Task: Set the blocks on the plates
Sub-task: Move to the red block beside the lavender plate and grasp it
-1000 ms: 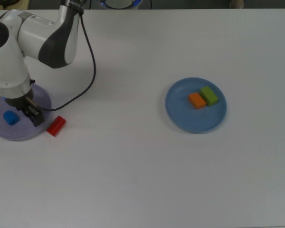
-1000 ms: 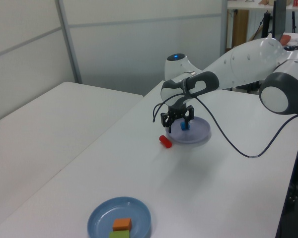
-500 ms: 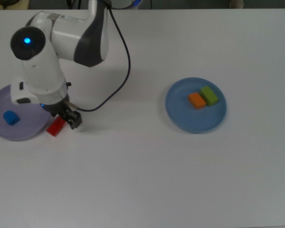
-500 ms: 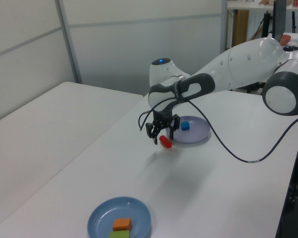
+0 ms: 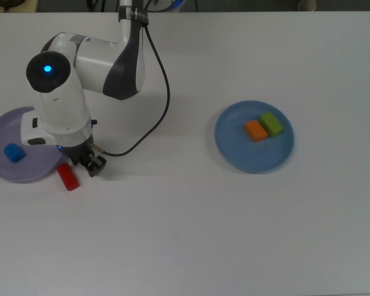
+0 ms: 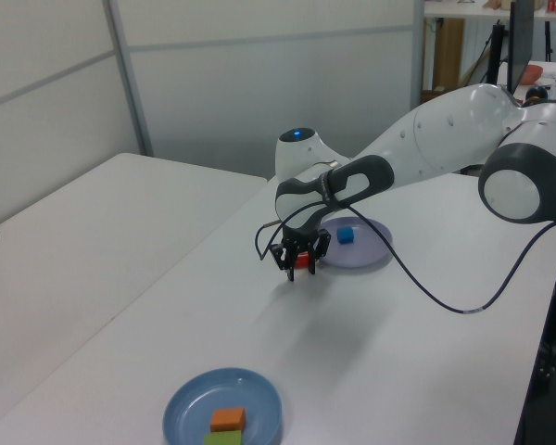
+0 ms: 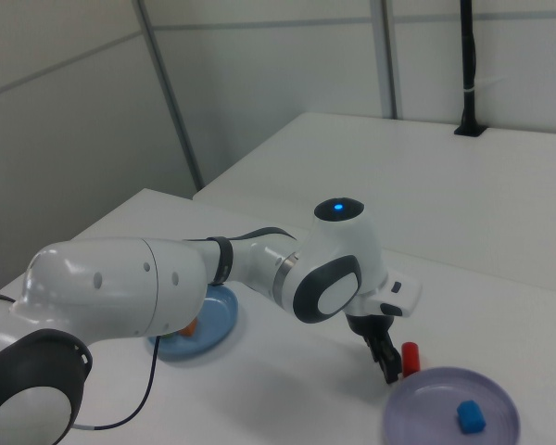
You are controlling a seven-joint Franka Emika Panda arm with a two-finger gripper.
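Note:
The red block [image 5: 68, 177] lies on the table just off the lavender plate [image 5: 6, 169], which holds the blue cube [image 5: 13, 152]. My gripper [image 5: 80, 168] is low beside the red block. In the left view my gripper [image 6: 299, 264] stands open, its fingers in front of the red block [image 6: 302, 260]. The right view shows one finger [image 7: 387, 357] beside the red block [image 7: 410, 357] at the edge of the lavender plate [image 7: 435, 389]. The orange block [image 5: 255, 130] and green block [image 5: 272, 124] lie side by side on the blue plate [image 5: 246, 157].
A black cable [image 5: 160, 92] loops from the arm over the table in the top view. In the left view the table's edge runs down the right. A second white table [image 6: 93, 222] stands at the left view's left.
My gripper moved from over the lavender plate to the red block and came down beside it. The red block has turned and shifted a little toward the top view's bottom.

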